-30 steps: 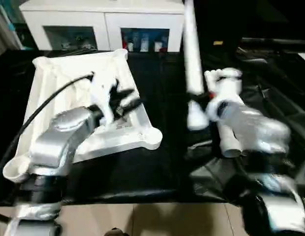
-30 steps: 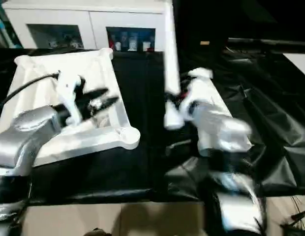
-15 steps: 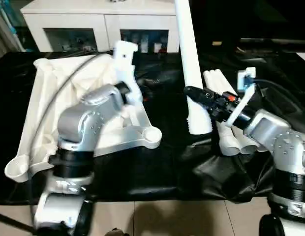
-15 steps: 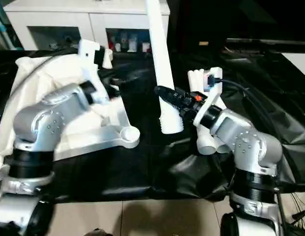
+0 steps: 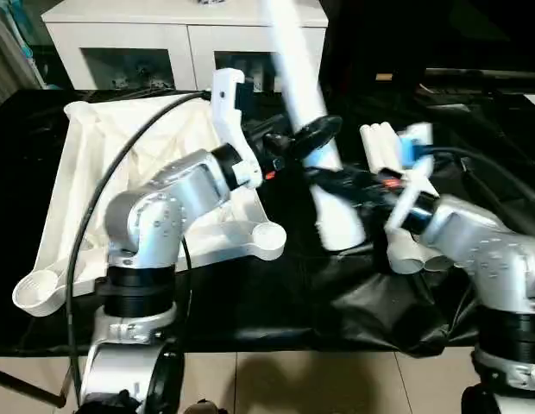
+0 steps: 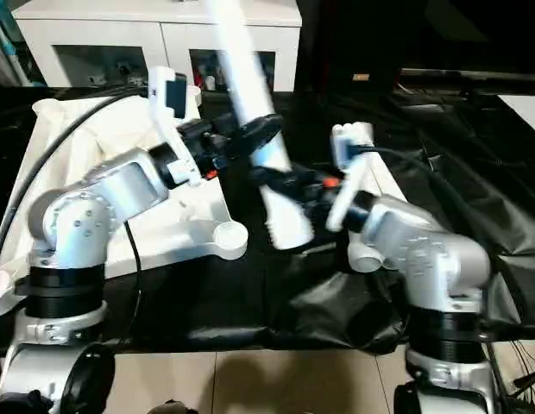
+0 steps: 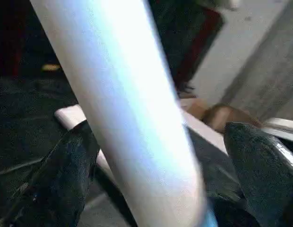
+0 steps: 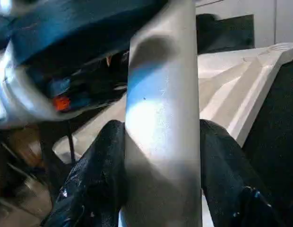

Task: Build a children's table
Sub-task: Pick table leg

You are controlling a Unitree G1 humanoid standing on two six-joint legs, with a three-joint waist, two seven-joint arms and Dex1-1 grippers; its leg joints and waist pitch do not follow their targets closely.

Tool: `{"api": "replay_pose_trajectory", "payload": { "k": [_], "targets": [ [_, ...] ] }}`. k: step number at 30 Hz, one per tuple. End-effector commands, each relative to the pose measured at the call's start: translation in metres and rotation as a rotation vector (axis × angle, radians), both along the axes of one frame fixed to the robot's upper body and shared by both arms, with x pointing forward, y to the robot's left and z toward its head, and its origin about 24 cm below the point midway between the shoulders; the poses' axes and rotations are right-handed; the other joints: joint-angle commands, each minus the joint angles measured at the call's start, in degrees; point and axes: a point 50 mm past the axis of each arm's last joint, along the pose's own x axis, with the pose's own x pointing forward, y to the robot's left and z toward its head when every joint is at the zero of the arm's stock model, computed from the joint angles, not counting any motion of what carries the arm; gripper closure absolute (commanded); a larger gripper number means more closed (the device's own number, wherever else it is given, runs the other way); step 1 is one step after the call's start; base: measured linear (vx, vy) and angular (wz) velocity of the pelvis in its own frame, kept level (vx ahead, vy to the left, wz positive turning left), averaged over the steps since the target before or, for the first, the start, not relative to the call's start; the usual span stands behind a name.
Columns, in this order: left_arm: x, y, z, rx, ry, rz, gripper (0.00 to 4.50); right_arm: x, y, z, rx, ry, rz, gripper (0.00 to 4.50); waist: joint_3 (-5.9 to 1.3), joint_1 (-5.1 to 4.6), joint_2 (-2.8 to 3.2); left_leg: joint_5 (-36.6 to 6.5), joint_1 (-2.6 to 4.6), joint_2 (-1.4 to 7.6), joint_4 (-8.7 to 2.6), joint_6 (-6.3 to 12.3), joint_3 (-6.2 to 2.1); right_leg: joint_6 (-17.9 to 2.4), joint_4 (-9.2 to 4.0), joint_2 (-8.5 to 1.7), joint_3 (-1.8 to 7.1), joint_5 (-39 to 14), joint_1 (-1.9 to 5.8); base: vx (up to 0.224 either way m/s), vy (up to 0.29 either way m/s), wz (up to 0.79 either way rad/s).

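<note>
- Now the left gripper (image 5: 304, 136) is up at the leg (image 5: 304, 103), its black fingers (image 7: 66, 179) spread wide on either side of the white tube; a second ago it hung over the tabletop (image 5: 121, 172) with the fingers much closer together.
- From the left wrist view I see a gap between that tube and the finger on one side, so I judge it brackets the leg without clamping it yet.
- Meanwhile the right gripper (image 5: 341, 179) is clamped on the same leg near its thick lower end, both fingers (image 8: 94, 175) pressed against the tube in the right wrist view.
- That leg has tipped since half a second ago: it stood nearly upright then, and it leans now with its top toward the left.
- Its lower end hangs over the black sheet just beside the tabletop's near right corner socket (image 5: 269, 233), not in it.
- Spare legs (image 5: 388, 164) lie on the right side of the bench, so no leg looks fitted yet.
- I read this as a handover being set up, to pass the leg from the right gripper to the left one.
</note>
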Motion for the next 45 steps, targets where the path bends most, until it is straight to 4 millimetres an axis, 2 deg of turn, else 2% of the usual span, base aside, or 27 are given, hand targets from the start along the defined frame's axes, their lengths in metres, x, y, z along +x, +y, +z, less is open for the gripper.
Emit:
{"api": "replay_pose_trajectory", "payload": {
  "k": [1, 4, 7, 9, 10, 12, 13, 14, 17, 21, 24, 29, 35, 36, 40, 41, 43, 45],
  "targets": [
    [0.006, 0.007, 0.003, -0.010, 0.019, 0.072, 0.27, 0.001, 0.003, 0.006, -0.069, -0.077, -0.022, 2.66, -4.17, 0.08, -0.53, -2.48, 0.54, 1.69, -3.71, 0.82, -0.49, -13.00, -4.14, -2.54, 1.54, 1.92, 3.52, 0.000, 0.000, 0.00],
    [0.010, 0.016, 0.005, -0.034, 0.031, 0.111, 0.38, 0.001, 0.006, 0.004, -0.100, -0.092, -0.023, 2.66, -4.14, 0.02, -0.67, -2.64, 0.53, 1.55, -3.76, 0.77, -0.46, -12.94, -4.15, -2.49, 1.60, 1.81, 3.57, 0.000, 0.000, 0.00],
    [0.011, 0.024, 0.009, -0.057, 0.037, 0.115, 0.77, 0.001, 0.006, 0.004, -0.101, -0.094, -0.025, 2.66, -4.24, 0.06, -0.47, -2.48, 0.64, 1.63, -3.72, 1.07, -0.54, -13.20, -4.02, -2.49, 1.58, 2.59, 3.48, 0.000, 0.000, 0.00],
    [0.010, 0.026, 0.010, -0.071, 0.045, 0.109, 0.81, 0.002, 0.006, 0.005, -0.102, -0.099, -0.030, 2.66, -4.21, 0.09, -0.14, -2.69, 0.64, 1.59, -3.73, 0.93, -0.57, -13.55, -3.91, -2.43, 1.53, 3.06, 3.38, 0.000, 0.000, 0.00],
    [0.010, 0.026, 0.011, -0.078, 0.051, 0.108, 1.08, 0.002, 0.006, 0.005, -0.104, -0.103, -0.033, 2.66, -4.21, 0.05, -0.26, -2.97, 0.67, 1.63, -3.74, 0.89, -0.55, -13.71, -3.96, -2.44, 1.53, 3.15, 3.41, 0.000, 0.000, 0.00],
    [0.010, 0.026, 0.010, -0.089, 0.062, 0.103, 1.25, 0.003, 0.006, 0.004, -0.107, -0.109, -0.037, 2.66, -4.14, 0.07, -0.24, -3.52, 0.64, 1.61, -3.75, 0.84, -0.51, -13.90, -4.04, -2.48, 1.56, 2.91, 3.43, 0.000, 0.000, 0.00],
    [0.009, 0.024, 0.011, -0.104, 0.066, 0.084, 1.25, 0.003, 0.006, 0.004, -0.112, -0.115, -0.033, 2.66, -4.15, 0.13, 0.03, -3.48, 0.67, 1.65, -3.77, 0.78, -0.58, -13.91, -3.99, -2.50, 1.53, 2.75, 3.45, 0.000, 0.000, 0.00],
    [0.009, 0.023, 0.012, -0.114, 0.067, 0.071, 1.26, 0.002, 0.007, 0.004, -0.114, -0.118, -0.030, 2.66, -4.21, 0.11, -0.04, -3.04, 0.66, 1.65, -3.71, 0.72, -0.56, -13.94, -3.93, -2.43, 1.51, 3.27, 3.45, 0.000, 0.000, 0.00],
    [0.004, 0.017, 0.014, -0.140, 0.059, 0.004, 1.67, 0.001, 0.008, 0.003, -0.124, -0.128, -0.015, 2.66, -4.21, 0.14, 0.03, -3.15, 0.65, 1.63, -3.71, 0.73, -0.53, -14.30, -3.95, -2.49, 1.53, 3.73, 3.50, 0.000, 0.000, 0.00],
    [-0.002, 0.009, 0.014, -0.136, 0.066, -0.070, 1.85, 0.000, 0.008, 0.003, -0.128, -0.134, -0.010, 2.66, -4.22, 0.07, 0.26, -3.30, 0.64, 1.59, -3.68, 0.90, -0.60, -14.55, -3.93, -2.41, 1.52, 4.58, 3.59, 0.000, 0.000, 0.00],
    [-0.004, 0.008, 0.013, -0.122, 0.077, -0.099, 2.16, 0.000, 0.009, 0.003, -0.129, -0.140, -0.005, 2.66, -4.15, -0.10, 0.40, -4.11, 0.66, 1.62, -3.79, 0.63, -0.67, -14.55, -4.02, -2.40, 1.47, 3.61, 3.58, 0.000, 0.000, 0.00],
    [0.000, 0.014, 0.016, -0.125, 0.070, -0.091, 2.56, 0.000, 0.010, 0.004, -0.138, -0.151, 0.011, 2.66, -4.18, -0.27, 0.33, -3.89, 0.69, 1.60, -3.76, 0.60, -0.65, -14.73, -3.95, -2.41, 1.48, 4.12, 3.62, 0.000, 0.000, 0.00],
    [0.001, 0.016, 0.020, -0.098, 0.029, -0.090, 2.65, 0.000, 0.010, 0.004, -0.144, -0.157, 0.026, 2.66, -4.13, -0.26, 0.21, -3.83, 0.70, 1.65, -3.82, 0.93, -0.64, -14.68, -4.04, -2.43, 1.51, 3.88, 3.58, 0.000, 0.000, 0.00],
    [-0.001, 0.016, 0.021, -0.067, -0.009, -0.107, 2.66, 0.001, 0.010, 0.005, -0.135, -0.149, 0.035, 2.10, -4.19, -0.29, 0.14, -3.77, 0.70, 1.63, -3.77, 0.94, -0.59, -14.62, -3.97, -2.42, 1.53, 3.90, 3.62, 0.000, 0.000, 0.00],
    [-0.009, 0.012, 0.027, 0.000, -0.074, -0.201, 2.66, 0.005, 0.004, 0.008, -0.111, -0.110, 0.057, 1.77, -4.16, -0.32, 0.13, -3.64, 0.75, 1.77, -3.90, 1.18, -0.61, -14.47, -3.81, -2.47, 1.54, 3.23, 3.47, 0.000, 0.000, 0.00],
    [-0.010, 0.011, 0.029, 0.003, -0.083, -0.231, 2.67, 0.006, -0.001, 0.009, -0.132, -0.110, 0.067, 1.64, -4.17, -0.31, -0.20, -3.55, 0.83, 1.78, -3.85, 1.17, -0.56, -14.77, -3.77, -2.45, 1.51, 3.27, 3.54, 0.000, 0.000, 0.00],
    [-0.013, 0.010, 0.031, 0.010, -0.097, -0.265, 2.67, 0.008, -0.006, 0.010, -0.148, -0.105, 0.074, 1.55, -4.09, -0.24, -0.08, -3.71, 0.78, 1.77, -3.81, 1.12, -0.48, -14.96, -3.82, -2.46, 1.54, 3.15, 3.55, 0.000, 0.000, 0.00],
    [-0.017, 0.008, 0.035, 0.020, -0.116, -0.318, 2.67, 0.008, -0.013, 0.014, -0.137, -0.087, 0.113, 1.42, -4.10, -0.17, -0.26, -3.21, 0.70, 1.70, -3.72, 1.54, -0.40, -15.28, -3.79, -2.52, 1.59, 3.50, 3.66, 0.000, 0.000, 0.00]
  ]
}}
